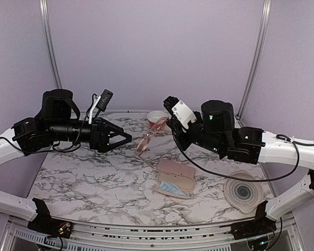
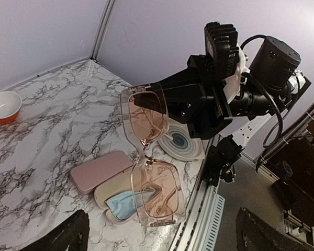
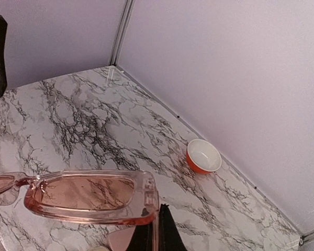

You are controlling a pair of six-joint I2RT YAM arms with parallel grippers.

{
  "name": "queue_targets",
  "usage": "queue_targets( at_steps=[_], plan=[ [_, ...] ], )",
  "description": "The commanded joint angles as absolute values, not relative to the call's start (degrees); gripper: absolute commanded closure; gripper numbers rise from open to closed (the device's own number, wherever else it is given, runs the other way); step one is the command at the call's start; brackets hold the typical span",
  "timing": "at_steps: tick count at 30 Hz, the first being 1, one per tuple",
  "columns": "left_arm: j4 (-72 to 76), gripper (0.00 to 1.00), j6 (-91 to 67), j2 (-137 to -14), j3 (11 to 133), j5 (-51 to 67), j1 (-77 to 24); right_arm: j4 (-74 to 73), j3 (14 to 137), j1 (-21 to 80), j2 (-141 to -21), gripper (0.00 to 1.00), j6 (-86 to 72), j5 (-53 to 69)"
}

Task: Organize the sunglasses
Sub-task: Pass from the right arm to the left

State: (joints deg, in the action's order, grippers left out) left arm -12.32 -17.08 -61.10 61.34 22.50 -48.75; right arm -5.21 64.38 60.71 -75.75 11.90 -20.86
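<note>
The sunglasses point(image 1: 148, 138), a translucent pink frame with orange-brown lenses, hang in the air above the middle of the marble table point(image 1: 94, 183). My right gripper point(image 1: 169, 125) is shut on one temple at the frame's hinge end; in the right wrist view the black fingers point(image 3: 167, 232) pinch the arm beside the lens point(image 3: 83, 193). The left wrist view has both lenses point(image 2: 158, 189) straight ahead, unfolded. My left gripper point(image 1: 126, 137) is open, level with the sunglasses and a short way to their left, touching nothing. A second pair is not in view.
An open pink case point(image 1: 175, 177) holding a light blue cloth point(image 1: 172, 189) lies below the sunglasses. A round pale disc with grey-blue rings point(image 1: 243, 192) sits at the front right. A small orange bowl point(image 1: 157, 116) stands by the back wall.
</note>
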Motion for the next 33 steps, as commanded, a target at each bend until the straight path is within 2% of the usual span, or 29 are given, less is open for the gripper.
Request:
queue_targets(
  at_steps=[1,7,23,30,33],
  plan=[
    [-14.04,0.02,-20.06,-64.08,62.33,32.29,-48.57,0.65,62.58,63.53,-73.51,1.0,16.55,-23.3],
    [-12.03,0.05,-20.78,-66.01,60.2,34.32,-48.9,0.43,63.13,65.57,-74.87,1.0,16.52,-24.73],
    [-8.79,0.09,-19.33,-69.73,56.43,30.41,-51.07,-1.66,65.39,66.43,-79.04,1.0,15.01,-24.63],
    [-9.01,0.14,-17.95,-72.88,56.77,27.25,-52.37,-3.16,66.0,66.52,-80.09,1.0,14.94,-25.04],
    [-8.97,0.2,-17.64,-72.93,56.86,26.49,-52.6,-3.34,65.85,66.53,-79.96,1.0,14.94,-25.01]
  ],
)
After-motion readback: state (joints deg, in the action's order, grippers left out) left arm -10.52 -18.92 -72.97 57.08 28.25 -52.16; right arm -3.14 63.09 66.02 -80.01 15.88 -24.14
